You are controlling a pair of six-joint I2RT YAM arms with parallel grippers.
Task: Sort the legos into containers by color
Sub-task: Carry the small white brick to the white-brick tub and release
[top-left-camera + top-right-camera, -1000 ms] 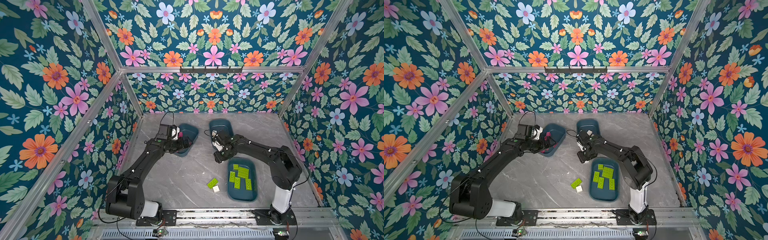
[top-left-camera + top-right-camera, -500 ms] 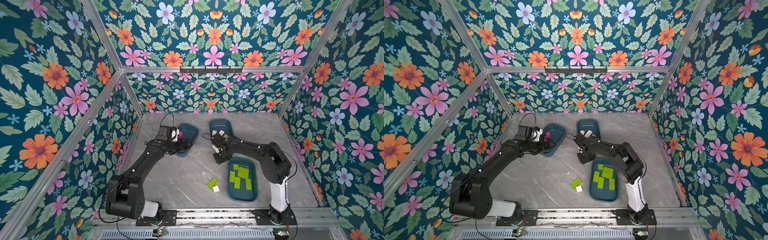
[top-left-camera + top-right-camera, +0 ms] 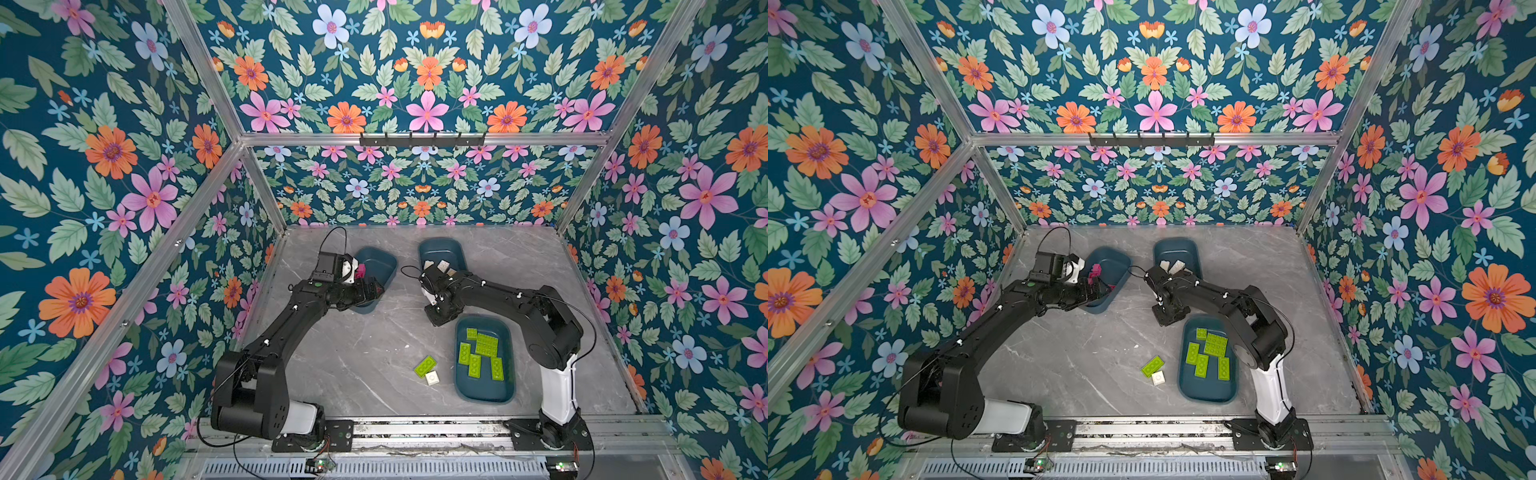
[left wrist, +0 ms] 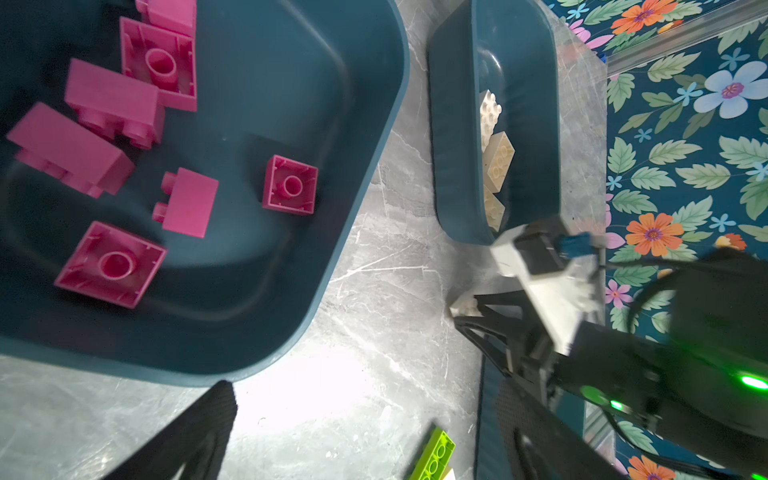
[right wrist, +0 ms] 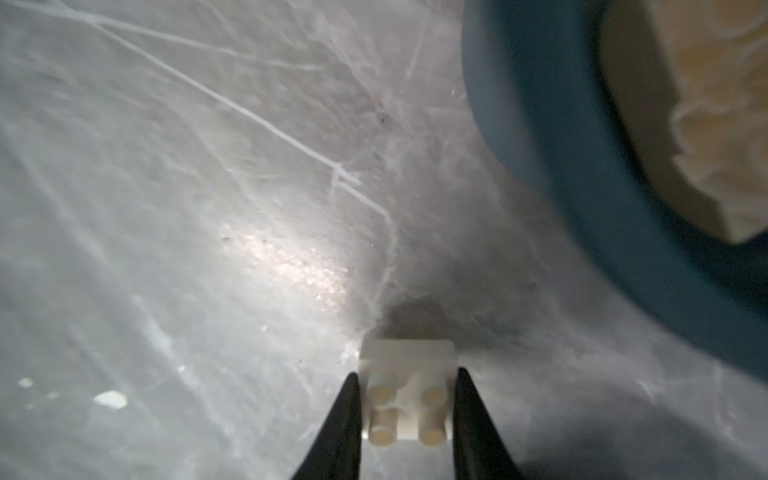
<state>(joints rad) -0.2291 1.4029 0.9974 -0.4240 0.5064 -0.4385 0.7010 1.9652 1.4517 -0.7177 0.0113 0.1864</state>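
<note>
1. The right gripper [image 5: 406,374] is clamped on a small cream-white brick [image 5: 409,399]. One black finger presses each side, and the studs face the wrist camera.
2. That brick hangs low over the grey marble table [image 3: 365,353], just beside the near corner of the far tub [image 3: 441,249]. I cannot tell whether it touches the table.
3. The far tub holds more white bricks [image 4: 498,158], heaped toward its near end.
4. The left gripper [image 4: 359,380] has its fingers spread wide with nothing between them. It sits at the near edge of the left tub [image 3: 386,266].
5. Pink bricks [image 4: 291,187] lie scattered in the left tub, some hollow side up and others tipped on their sides.
6. The near tub [image 3: 484,392], at the front right, holds lime green bricks [image 3: 484,347]. They lie flat with their studs up.
7. Two pieces lie loose on the table just left of the near tub. They are an oblong green brick [image 3: 425,365] and a white square brick [image 3: 432,377], close against each other.
8. Green lamps [image 4: 752,382] glow on the right arm [image 3: 498,295]. Any marking on the arms or tubs is too small to read from here.
</note>
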